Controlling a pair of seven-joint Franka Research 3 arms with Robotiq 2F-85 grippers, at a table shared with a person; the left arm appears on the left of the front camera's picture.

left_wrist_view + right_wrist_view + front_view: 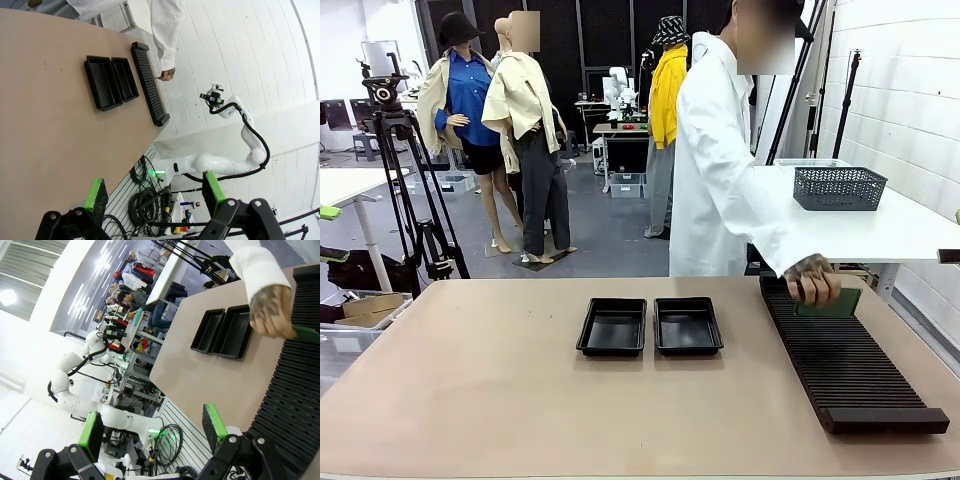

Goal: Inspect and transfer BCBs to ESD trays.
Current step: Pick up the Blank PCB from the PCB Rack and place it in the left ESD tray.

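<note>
White jointed arm, black fingers, green pads

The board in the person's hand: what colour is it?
The board is green, clearest in the front view.

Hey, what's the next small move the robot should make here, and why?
Probably ease the right gripper toward the black rack, then wait short of it. The person's hand holds a green board at the rack's far end, both black trays lie empty, and the right gripper is open, holding nothing.
</note>
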